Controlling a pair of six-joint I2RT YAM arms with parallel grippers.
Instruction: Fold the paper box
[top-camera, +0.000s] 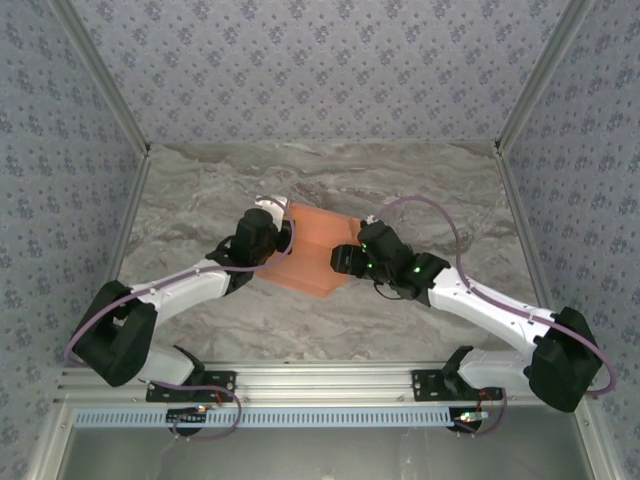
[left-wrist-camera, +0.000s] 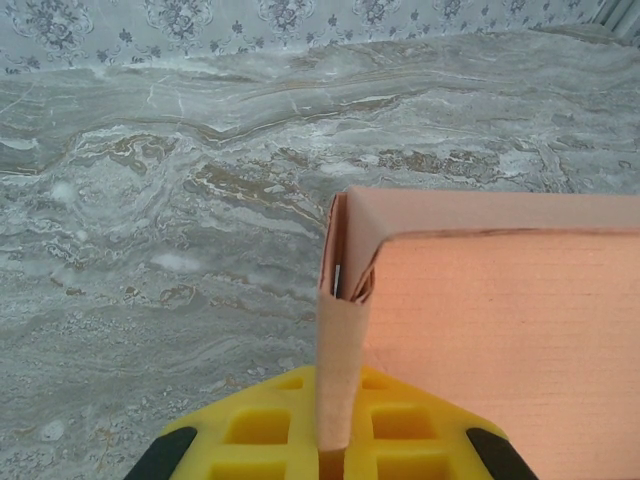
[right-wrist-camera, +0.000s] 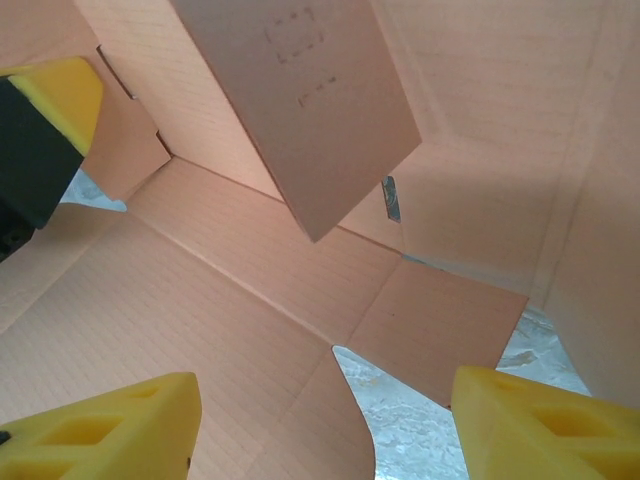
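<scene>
The left jaws pinch an upright flap of the paper box (top-camera: 315, 255). The right jaws stand spread inside its open end, over the marble bench (top-camera: 450, 190).

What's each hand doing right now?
Left hand: closed, pinching a flap of the paper box.
Right hand: open, inside the box, gripping nothing.
</scene>
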